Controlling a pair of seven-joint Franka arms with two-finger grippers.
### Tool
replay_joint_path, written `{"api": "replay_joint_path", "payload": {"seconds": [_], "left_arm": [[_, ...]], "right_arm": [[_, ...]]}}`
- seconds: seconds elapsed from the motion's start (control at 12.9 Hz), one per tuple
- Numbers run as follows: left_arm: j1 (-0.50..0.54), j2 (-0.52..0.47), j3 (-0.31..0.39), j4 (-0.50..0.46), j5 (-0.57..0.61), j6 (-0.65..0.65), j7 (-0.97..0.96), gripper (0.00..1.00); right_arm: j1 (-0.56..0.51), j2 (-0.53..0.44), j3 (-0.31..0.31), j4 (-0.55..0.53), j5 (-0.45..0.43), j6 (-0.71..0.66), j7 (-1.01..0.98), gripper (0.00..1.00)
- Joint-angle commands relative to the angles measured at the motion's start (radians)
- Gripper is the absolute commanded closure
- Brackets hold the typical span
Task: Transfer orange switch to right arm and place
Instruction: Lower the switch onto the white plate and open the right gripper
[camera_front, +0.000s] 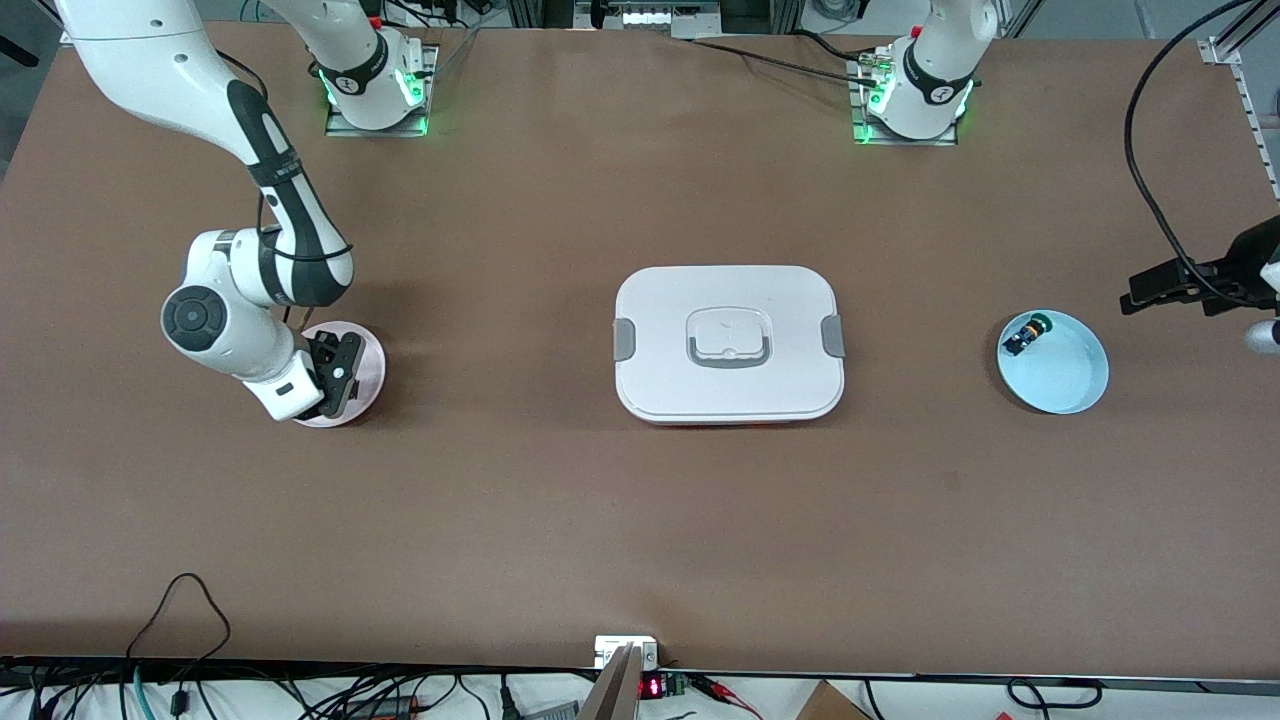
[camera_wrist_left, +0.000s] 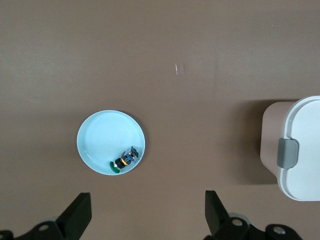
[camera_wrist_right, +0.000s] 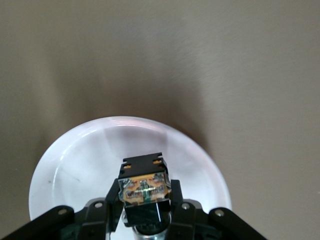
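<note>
The orange switch (camera_wrist_right: 144, 186), a small black block with an orange-copper face, sits between the fingers of my right gripper (camera_wrist_right: 144, 200). The gripper is shut on it, low over a pale pink plate (camera_wrist_right: 75, 160). I cannot tell whether the switch touches the plate. In the front view the right gripper (camera_front: 338, 378) is over that plate (camera_front: 372, 358) at the right arm's end of the table, and the switch is hidden there. My left gripper (camera_wrist_left: 147, 215) is open and empty, high over the table beside the blue plate (camera_wrist_left: 102, 137), at the front view's edge (camera_front: 1165, 288).
The light blue plate (camera_front: 1065, 375) holds a small black part with a green cap (camera_front: 1027, 333), also in the left wrist view (camera_wrist_left: 125, 161). A white lidded container (camera_front: 728, 342) with grey latches stands mid-table; its end shows in the left wrist view (camera_wrist_left: 300, 150).
</note>
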Motion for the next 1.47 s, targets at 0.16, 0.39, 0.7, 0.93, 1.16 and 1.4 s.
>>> {"api": "replay_joint_path", "payload": {"seconds": [0.16,0.39,0.7,0.93,1.16,1.4], "left_arm": [[-0.015,-0.036,0.004,-0.041,0.026,-0.016,-0.084,0.0],[-0.023,-0.043,0.004,-0.046,0.026,-0.016,-0.116,0.0],[-0.023,-0.041,0.004,-0.043,0.024,-0.015,-0.113,0.0],[-0.023,-0.04,0.004,-0.041,0.024,-0.009,-0.104,0.0],[-0.023,-0.038,0.004,-0.036,0.024,-0.006,-0.101,0.0],[-0.023,-0.035,0.004,-0.035,0.024,-0.006,-0.101,0.0]], "right_arm": [[-0.067,-0.058,0.008,-0.099,-0.018,0.027,-0.142,0.88],[-0.089,-0.052,0.008,-0.1,-0.016,0.027,-0.168,0.88],[-0.071,-0.049,0.008,-0.099,-0.016,0.027,-0.106,0.87],[-0.062,-0.052,0.01,-0.099,-0.012,0.025,-0.057,0.44],[-0.065,-0.075,0.01,-0.076,-0.004,-0.01,0.075,0.0],[-0.062,-0.141,0.019,-0.013,0.019,-0.125,0.341,0.0]]}}
